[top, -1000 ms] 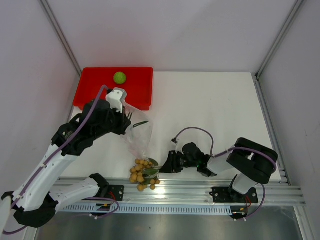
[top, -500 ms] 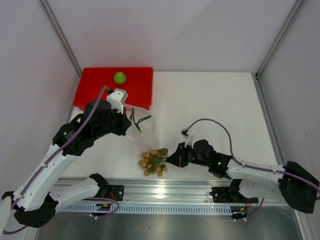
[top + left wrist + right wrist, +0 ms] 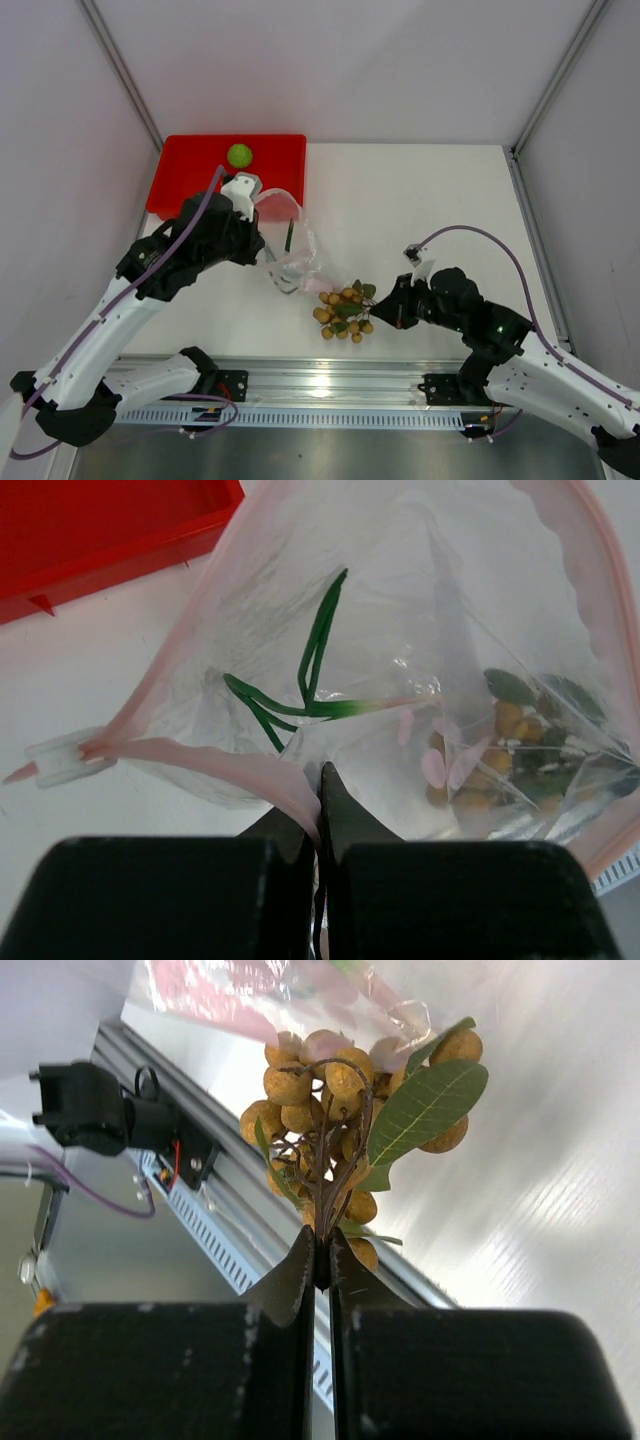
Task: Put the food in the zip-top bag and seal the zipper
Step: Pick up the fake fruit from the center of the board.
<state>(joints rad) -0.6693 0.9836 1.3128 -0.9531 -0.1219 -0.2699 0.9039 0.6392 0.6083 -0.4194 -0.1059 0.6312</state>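
The clear zip-top bag (image 3: 300,252) hangs from my left gripper (image 3: 266,260), which is shut on its pinkish zipper edge (image 3: 255,770). The green leaf sprig (image 3: 289,236) lies inside the bag and also shows in the left wrist view (image 3: 312,680). My right gripper (image 3: 380,312) is shut on the stem of the tan-brown fruit bunch (image 3: 342,310), held against the bag's lower right end. The bunch shows through the film (image 3: 520,745) and in front of the right gripper (image 3: 320,1260), as fruits and leaves (image 3: 340,1090). The lime-green fruit (image 3: 239,155) sits on the red tray (image 3: 180,180).
The red tray stands at the back left, its corner near the bag (image 3: 90,530). A white slider clip (image 3: 65,760) sits at the zipper's left end. The metal rail (image 3: 330,385) runs along the near edge, close below the bunch.
My right gripper has carried the bunch right and away from the rail. The left gripper has barely moved, still holding the bag, whose mouth now spreads toward the bunch.
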